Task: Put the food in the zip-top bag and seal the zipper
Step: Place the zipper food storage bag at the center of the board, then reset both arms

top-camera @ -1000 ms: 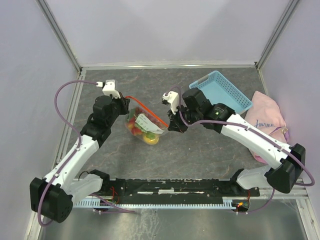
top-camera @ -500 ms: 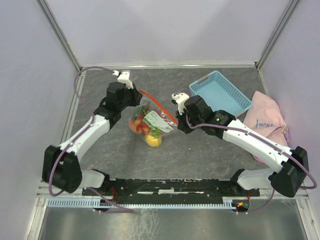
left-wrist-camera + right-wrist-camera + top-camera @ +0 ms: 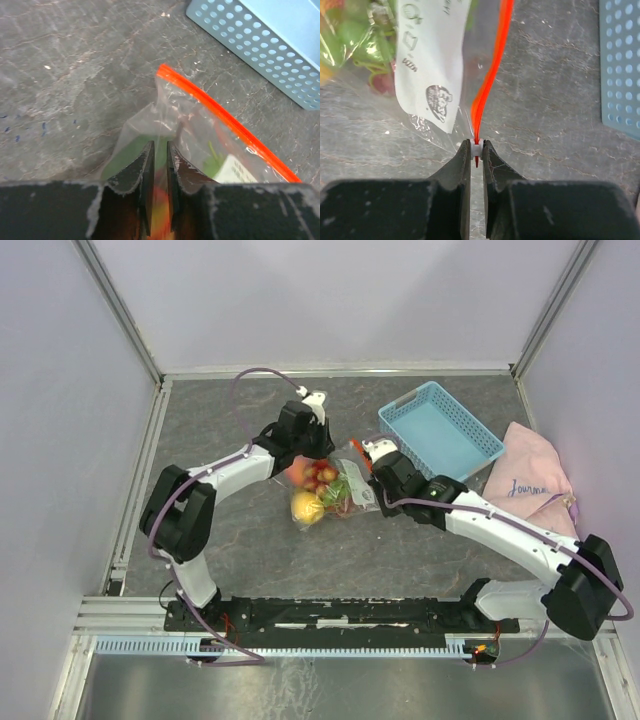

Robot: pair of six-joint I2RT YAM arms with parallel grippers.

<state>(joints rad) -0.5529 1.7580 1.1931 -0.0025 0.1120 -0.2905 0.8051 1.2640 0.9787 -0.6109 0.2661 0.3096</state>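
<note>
Both arms have shifted rightward since a second ago, and the clear crinkly zip-top bag (image 3: 340,495) has travelled with them across the grey surface (image 3: 420,550). The left arm now reaches far over from its side. The bag is at mid-surface, near the light blue perforated basket (image 3: 440,430), with small toy fruits (image 3: 312,502) in yellow, red and green inside it.

The right end effector (image 3: 476,147) is clamped on the small white slider (image 3: 476,150) at the end of the orange-red zipper strip (image 3: 492,70). The left end effector (image 3: 160,155) hangs over the bag's clear film, its jaws a thin slit apart. Whether they pinch the plastic cannot be told. A pink cloth (image 3: 535,480) lies just beside the basket.
</note>
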